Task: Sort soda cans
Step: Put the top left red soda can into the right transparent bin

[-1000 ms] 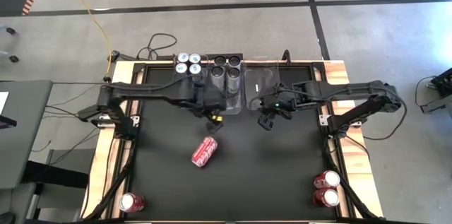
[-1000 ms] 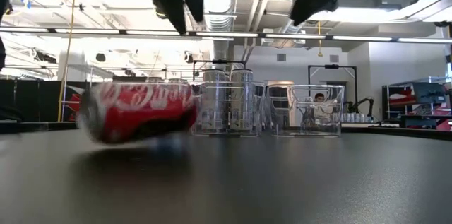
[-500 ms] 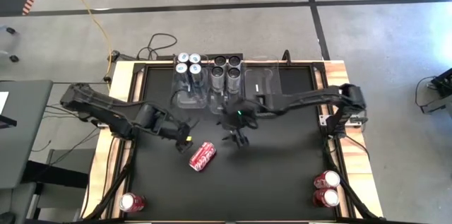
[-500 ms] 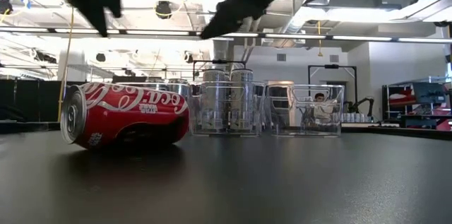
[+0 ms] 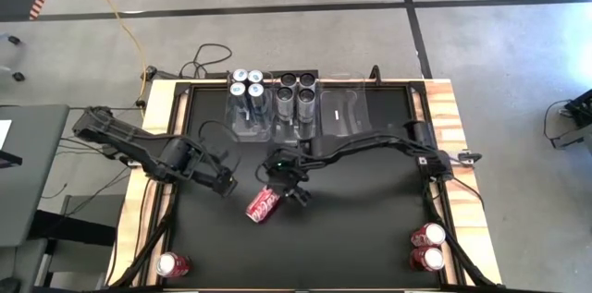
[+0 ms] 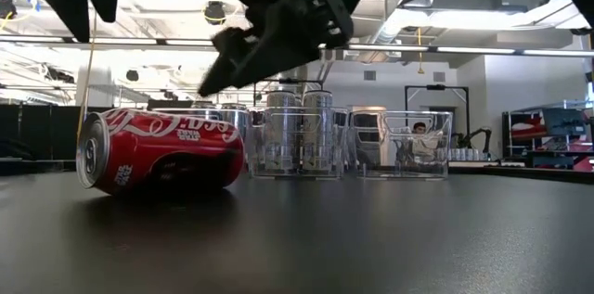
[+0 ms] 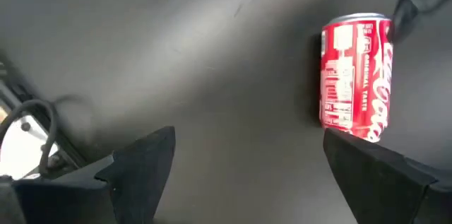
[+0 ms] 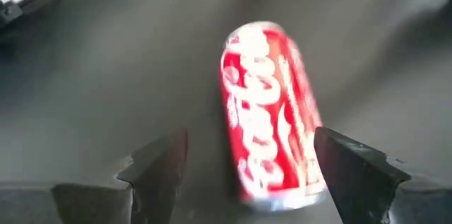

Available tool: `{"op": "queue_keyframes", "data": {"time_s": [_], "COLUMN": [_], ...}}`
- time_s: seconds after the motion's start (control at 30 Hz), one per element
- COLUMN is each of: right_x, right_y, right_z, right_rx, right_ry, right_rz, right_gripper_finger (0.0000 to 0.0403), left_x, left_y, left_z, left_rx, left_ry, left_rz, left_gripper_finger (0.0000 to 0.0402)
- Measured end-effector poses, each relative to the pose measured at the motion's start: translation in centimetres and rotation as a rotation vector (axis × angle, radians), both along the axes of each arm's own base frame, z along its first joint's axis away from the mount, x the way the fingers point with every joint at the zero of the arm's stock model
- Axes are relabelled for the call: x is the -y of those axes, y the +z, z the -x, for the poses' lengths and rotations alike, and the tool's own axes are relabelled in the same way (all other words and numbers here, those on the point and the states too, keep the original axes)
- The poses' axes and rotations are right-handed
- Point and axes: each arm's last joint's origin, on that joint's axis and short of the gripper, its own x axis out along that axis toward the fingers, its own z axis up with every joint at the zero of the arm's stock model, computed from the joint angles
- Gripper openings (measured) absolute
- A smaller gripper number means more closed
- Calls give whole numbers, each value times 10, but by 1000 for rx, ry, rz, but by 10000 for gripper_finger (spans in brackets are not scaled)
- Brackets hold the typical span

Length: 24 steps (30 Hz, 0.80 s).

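Observation:
A red soda can [image 5: 264, 204] lies on its side on the black table [image 5: 370, 228], mid-table; it also shows in the low view [image 6: 162, 150]. My right gripper [image 5: 294, 188] hangs open just above it and to its far right, slanting down, with the can [image 8: 272, 111] ahead of its fingers. My left gripper [image 5: 225, 185] is open to the can's left, clear of the can [image 7: 353, 75]. Blue-silver cans [image 5: 248, 83] and dark cans [image 5: 298, 85] stand in clear bins at the far edge.
A third clear bin [image 5: 344, 108] stands right of the dark cans. Two red cans [image 5: 427, 245] stand upright at the near right corner and one [image 5: 172, 264] at the near left. The black surface between them is bare.
My right gripper has swung from the far bins toward the table's left and near edge, rolling and sinking over the red can. My left gripper has drawn away from the bins toward the left edge. The can has rolled a little and now lies still.

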Motion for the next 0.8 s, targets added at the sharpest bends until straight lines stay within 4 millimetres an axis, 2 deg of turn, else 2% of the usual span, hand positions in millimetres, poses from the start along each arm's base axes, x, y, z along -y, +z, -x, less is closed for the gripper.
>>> {"op": "queue_keyframes", "data": {"time_s": [0.07,0.17,0.27,0.37,0.43,0.53,0.7,0.8], "right_x": [-1,0,-2,-5,-7,-9,-6,-1], "right_y": [-3,-19,-35,-43,-55,-72,-74,-65], "right_z": [-7,-15,-22,-30,-33,-34,-34,-32], "right_rx": [24,27,10,24,3,-44,-87,-95], "right_ry": [21,17,5,8,7,16,-45,-74], "right_rz": [17,94,169,192,216,213,170,111], "right_gripper_finger": [326,339,364,391,397,388,336,297], "left_x": [2,3,5,7,8,8,7,7], "left_y": [0,0,0,0,0,0,0,0], "left_z": [0,0,-1,1,1,1,1,1], "left_rx": [4,20,35,38,38,38,35,42], "left_ry": [2,26,62,74,73,73,64,64], "left_rz": [4,17,32,40,42,41,30,11], "left_gripper_finger": [357,357,357,357,357,357,357,357]}}
